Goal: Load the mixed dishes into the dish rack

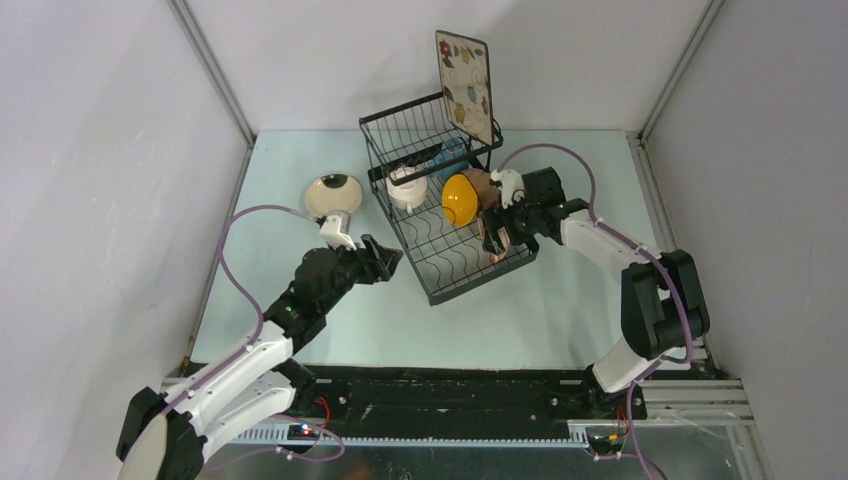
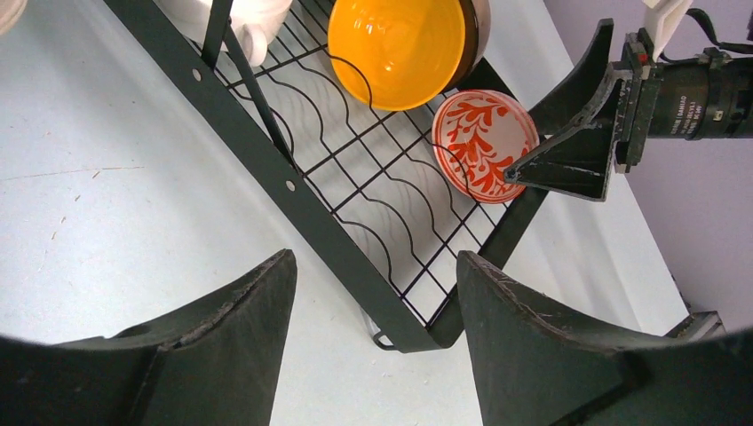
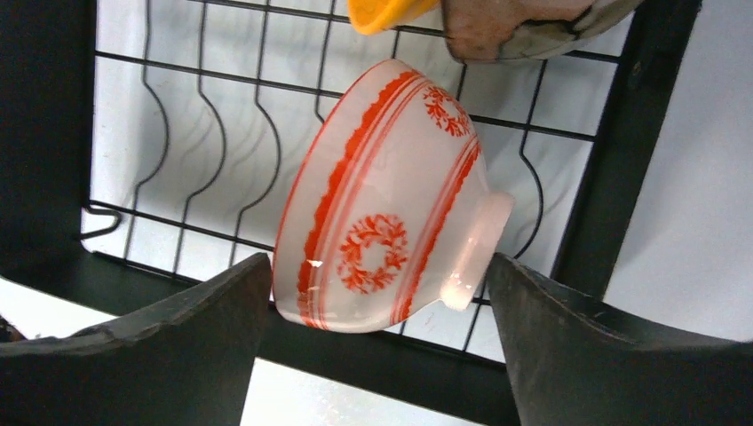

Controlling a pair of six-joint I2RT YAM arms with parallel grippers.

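The black wire dish rack (image 1: 404,241) stands mid-table. Its lower tray holds the white two-handled cup (image 1: 407,188), the yellow bowl (image 1: 459,199) on edge and the brown bowl (image 1: 482,184) behind it. The square floral plate (image 1: 464,86) stands in the raised basket, above something blue (image 1: 452,156). My right gripper (image 1: 497,243) is opening around the red-patterned bowl (image 3: 386,200), rim to foot, tilted on the tray wires (image 3: 222,133); the bowl also shows in the left wrist view (image 2: 484,142). My left gripper (image 1: 388,262) is open and empty by the rack's near left side (image 2: 266,164).
A round cream plate (image 1: 334,195) lies on the table left of the rack, just beyond my left wrist. The pale table (image 1: 560,310) is walled on three sides. The rack's near corner (image 2: 444,328) lies beyond my left fingertips.
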